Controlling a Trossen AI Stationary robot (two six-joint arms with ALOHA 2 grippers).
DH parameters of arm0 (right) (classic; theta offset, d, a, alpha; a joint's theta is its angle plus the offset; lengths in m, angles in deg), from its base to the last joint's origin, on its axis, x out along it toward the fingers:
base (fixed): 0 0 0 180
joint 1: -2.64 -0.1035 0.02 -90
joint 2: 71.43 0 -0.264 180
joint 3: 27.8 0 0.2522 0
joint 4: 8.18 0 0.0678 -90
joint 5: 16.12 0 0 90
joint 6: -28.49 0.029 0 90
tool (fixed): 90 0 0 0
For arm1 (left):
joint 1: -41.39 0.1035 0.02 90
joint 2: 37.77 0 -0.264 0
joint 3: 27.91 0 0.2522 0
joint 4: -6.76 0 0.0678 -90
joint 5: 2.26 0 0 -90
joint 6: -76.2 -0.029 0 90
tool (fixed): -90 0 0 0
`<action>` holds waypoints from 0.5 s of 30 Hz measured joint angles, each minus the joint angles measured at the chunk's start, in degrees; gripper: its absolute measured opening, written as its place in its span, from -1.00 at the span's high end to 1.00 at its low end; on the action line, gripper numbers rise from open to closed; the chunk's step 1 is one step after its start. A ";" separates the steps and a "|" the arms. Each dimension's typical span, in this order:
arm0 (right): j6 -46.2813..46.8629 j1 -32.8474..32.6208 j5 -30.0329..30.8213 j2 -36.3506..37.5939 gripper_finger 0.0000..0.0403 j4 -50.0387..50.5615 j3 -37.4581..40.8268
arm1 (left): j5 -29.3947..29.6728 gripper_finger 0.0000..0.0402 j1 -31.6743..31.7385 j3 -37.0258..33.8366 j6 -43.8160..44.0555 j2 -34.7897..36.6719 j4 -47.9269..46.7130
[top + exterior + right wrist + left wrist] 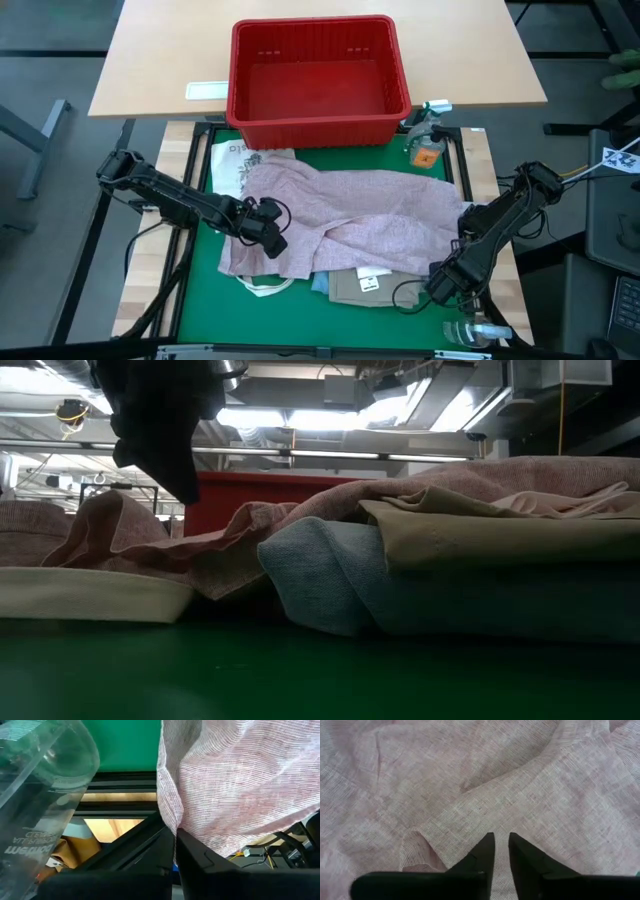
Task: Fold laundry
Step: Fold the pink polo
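Note:
The pale pink shirt lies crumpled across the green mat, over the khaki piece and the light blue jeans, which sit stacked at the near edge. A white printed garment shows at the shirt's far left. My left gripper is above the shirt's left part, slightly open and empty. My right gripper is at the shirt's near right corner, shut on its edge. My left gripper comes at the shirt from above and has no cloth between its two fingers, over the shirt's left part. The cloth below it lies slack on the pile. My right gripper pinches the shirt's edge at its near right corner, between both fingers. The cloth hangs from the fingers in loose folds.
A red plastic basket stands on the far table behind the mat. A spray bottle and an orange item sit at the mat's far right corner. A clear plastic bottle lies by the right gripper at the near right edge.

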 joint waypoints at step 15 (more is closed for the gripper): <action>0.21 0.02 -3.37 0.00 0.26 3.48 -0.02 | 0.19 0.37 -1.64 0.00 -1.92 -0.04 -1.17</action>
